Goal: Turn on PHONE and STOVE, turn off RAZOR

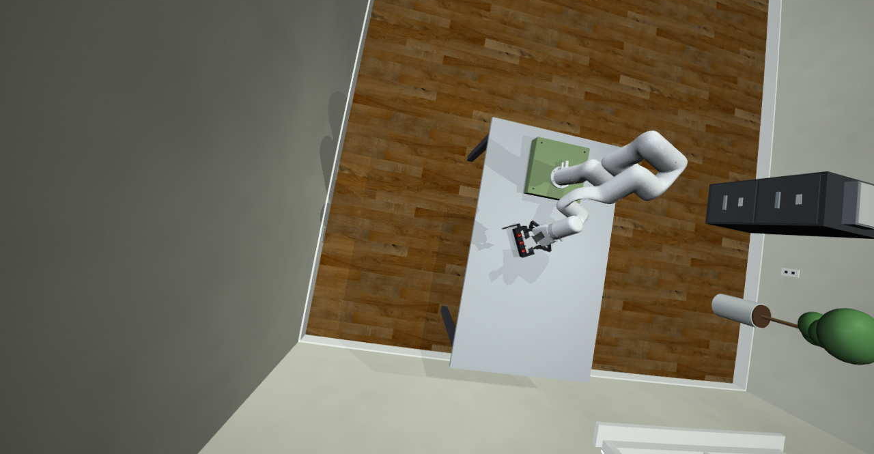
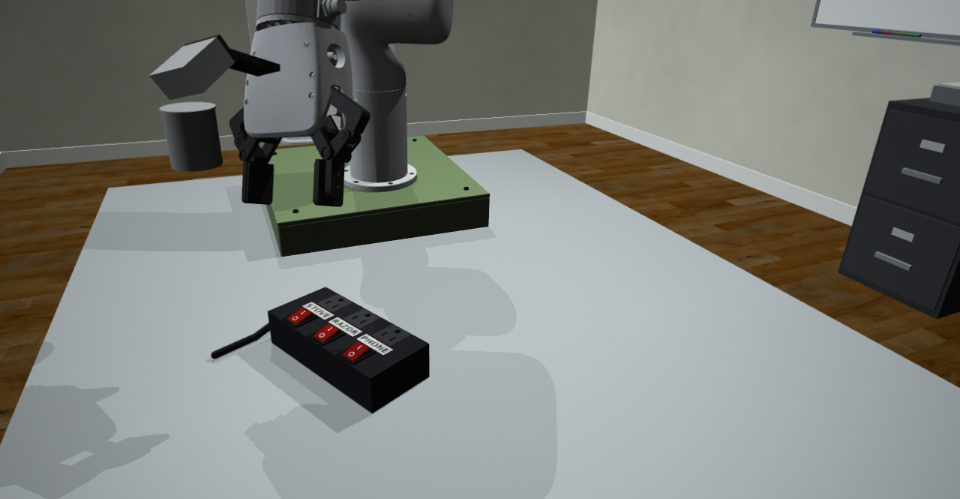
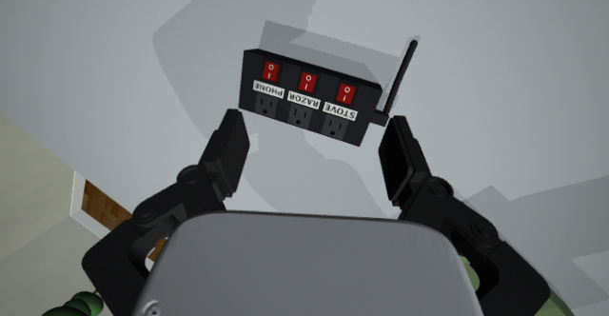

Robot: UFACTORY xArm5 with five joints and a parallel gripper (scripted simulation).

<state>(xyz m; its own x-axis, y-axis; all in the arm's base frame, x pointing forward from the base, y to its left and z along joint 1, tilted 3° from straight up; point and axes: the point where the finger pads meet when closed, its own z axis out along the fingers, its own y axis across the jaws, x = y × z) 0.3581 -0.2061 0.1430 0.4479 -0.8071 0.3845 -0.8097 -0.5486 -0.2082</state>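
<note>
Power strip black, with three red rocker switches and white labels lettered black. Table pale grey; base plate green; gripper fingers black.

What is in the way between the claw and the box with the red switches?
Nothing visible. The open claw hangs in the air above the power strip, with only bare table around it.

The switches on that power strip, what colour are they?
Red, with small white marks, set in the black power strip. The wrist view shows the switches best.
</note>
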